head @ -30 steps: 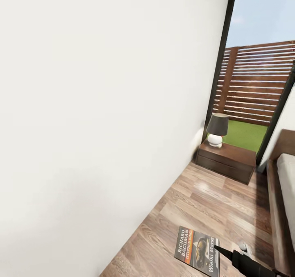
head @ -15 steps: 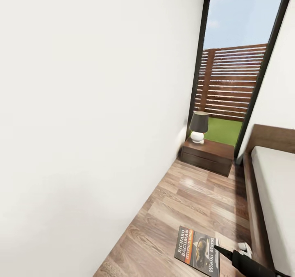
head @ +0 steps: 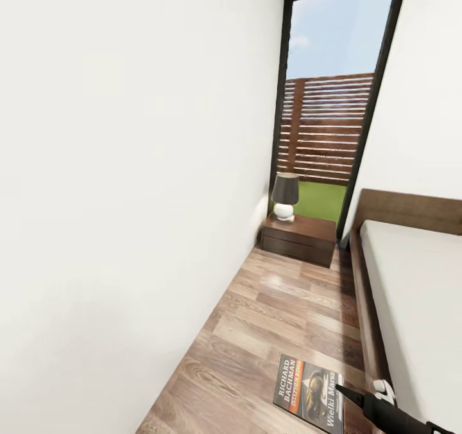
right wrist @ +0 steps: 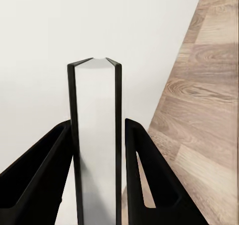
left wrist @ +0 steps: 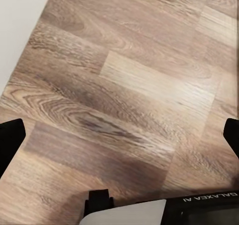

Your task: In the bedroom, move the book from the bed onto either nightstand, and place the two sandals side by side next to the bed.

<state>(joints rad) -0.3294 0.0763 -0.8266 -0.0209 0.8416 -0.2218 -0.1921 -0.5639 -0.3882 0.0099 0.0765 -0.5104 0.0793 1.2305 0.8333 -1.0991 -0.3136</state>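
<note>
The right gripper [right wrist: 98, 150] is seen closed on the book [right wrist: 95, 145], whose white page edge stands between the two black fingers [right wrist: 144, 175] with a dark cover on either side. In the head view the same paperback [head: 309, 392] is held out flat and face up above the wood-plank floor [head: 282, 318], pinched at its near edge by the right gripper [head: 341, 392]; the orange title band is turned toward the wall [head: 128, 196].

The left gripper [left wrist: 119, 135] is spread wide, its finger tips at opposite edges of the wrist picture, with nothing but floor [left wrist: 124, 85] between them.

The book is judged to be off the bed [head: 417, 293] already and in transit, so the first half of its move appears done. The nightstand [head: 299, 240] stands well ahead at the far end of the aisle, between the wall and the bed's headboard [head: 410, 208], below the tall window [head: 333, 100]. A table lamp [head: 284, 196] occupies the wall-side part of its top, and the part toward the bed appears free for the book. The carried book is well apart from that top, so an approach down the aisle and a set-down are judged to remain.

The sandals' placement is taken as not yet dealt with.
</note>
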